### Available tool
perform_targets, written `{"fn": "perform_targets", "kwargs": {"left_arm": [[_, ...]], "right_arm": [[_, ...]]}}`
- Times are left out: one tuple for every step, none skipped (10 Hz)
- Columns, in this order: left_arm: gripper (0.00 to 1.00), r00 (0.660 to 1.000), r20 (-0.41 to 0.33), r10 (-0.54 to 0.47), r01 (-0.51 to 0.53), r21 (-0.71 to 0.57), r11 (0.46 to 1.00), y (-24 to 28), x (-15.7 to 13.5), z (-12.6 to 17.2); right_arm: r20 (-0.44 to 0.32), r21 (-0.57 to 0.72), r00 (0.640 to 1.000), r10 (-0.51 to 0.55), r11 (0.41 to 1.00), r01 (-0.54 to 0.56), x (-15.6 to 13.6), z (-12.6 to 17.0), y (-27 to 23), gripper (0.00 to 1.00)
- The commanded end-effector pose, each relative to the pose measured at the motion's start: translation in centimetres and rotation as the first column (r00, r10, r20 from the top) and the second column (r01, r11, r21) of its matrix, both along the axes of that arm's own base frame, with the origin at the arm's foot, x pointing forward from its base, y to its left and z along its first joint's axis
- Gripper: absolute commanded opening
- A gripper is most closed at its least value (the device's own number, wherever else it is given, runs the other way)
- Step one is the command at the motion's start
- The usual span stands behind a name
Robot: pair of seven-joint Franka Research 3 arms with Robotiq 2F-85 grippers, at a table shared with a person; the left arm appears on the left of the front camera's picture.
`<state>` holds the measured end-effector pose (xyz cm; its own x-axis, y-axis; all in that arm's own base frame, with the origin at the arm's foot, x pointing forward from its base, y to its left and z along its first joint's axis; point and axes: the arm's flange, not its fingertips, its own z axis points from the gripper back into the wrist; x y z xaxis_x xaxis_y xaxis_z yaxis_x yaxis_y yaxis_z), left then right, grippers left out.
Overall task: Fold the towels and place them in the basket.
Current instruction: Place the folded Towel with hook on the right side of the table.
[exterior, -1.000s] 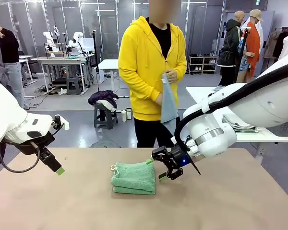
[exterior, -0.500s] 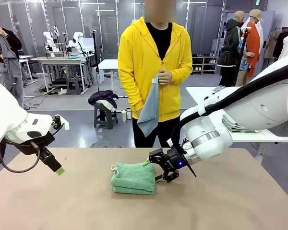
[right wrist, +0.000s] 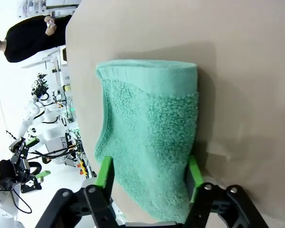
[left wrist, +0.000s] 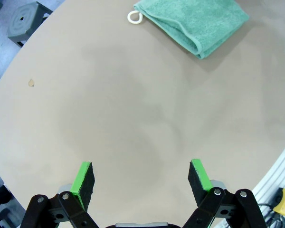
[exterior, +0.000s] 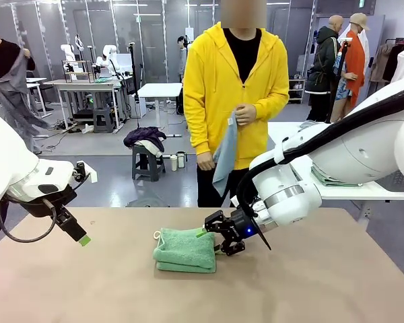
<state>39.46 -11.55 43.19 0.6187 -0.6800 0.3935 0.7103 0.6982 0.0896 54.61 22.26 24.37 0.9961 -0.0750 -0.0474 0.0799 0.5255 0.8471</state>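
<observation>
So the mint green towel (exterior: pixel 185 250) is folded up into a thick little stack, lying flat around the middle of the table (exterior: pixel 323 282). Its white corner loop (left wrist: pixel 134 17) sticks out at the end away from the right arm. The right gripper (exterior: pixel 219 242) is down at table level on the towel's right end. In the right wrist view its green pads (right wrist: pixel 105 172) sit one on each side of the stack with the terry packed in between, so it looks clamped on the towel. The left gripper (left wrist: pixel 142 175) hangs over the table's left part with nothing in it, jaws wide apart, well clear of the towel. Across the table, the person in the yellow hoodie has the pale grey-blue towel (exterior: pixel 225 158) dangling from one hand (exterior: pixel 244 113) at chest height.
</observation>
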Motion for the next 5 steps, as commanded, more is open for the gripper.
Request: {"fn": "perform_targets", "kwargs": {"left_arm": [[1.00, 1.000, 0.009, 0.015, -0.015, 0.003, 1.000, -0.20, 0.08, -0.04], [1.00, 1.000, 0.009, 0.015, -0.015, 0.003, 1.000, -0.20, 0.08, -0.04], [1.00, 1.000, 0.009, 0.015, -0.015, 0.003, 1.000, -0.20, 0.08, -0.04], [1.00, 1.000, 0.009, 0.015, -0.015, 0.003, 1.000, -0.20, 0.08, -0.04], [1.00, 1.000, 0.009, 0.015, -0.015, 0.003, 1.000, -0.20, 0.08, -0.04]], "right_arm": [[0.022, 0.011, 1.000, -0.009, 1.000, 0.008, 0.46, -0.35, 0.55, 0.00], [0.024, 0.010, 1.000, -0.008, 1.000, 0.007, 0.42, -0.25, 0.61, 0.00], [0.022, 0.004, 1.000, -0.007, 1.000, 0.007, 0.39, -0.28, 0.70, 0.00], [0.022, -0.003, 1.000, -0.008, 1.000, 0.008, 0.38, -0.25, 0.70, 0.03], [0.023, -0.005, 1.000, -0.009, 1.000, 0.009, 0.31, -0.12, 0.64, 0.00]]}}
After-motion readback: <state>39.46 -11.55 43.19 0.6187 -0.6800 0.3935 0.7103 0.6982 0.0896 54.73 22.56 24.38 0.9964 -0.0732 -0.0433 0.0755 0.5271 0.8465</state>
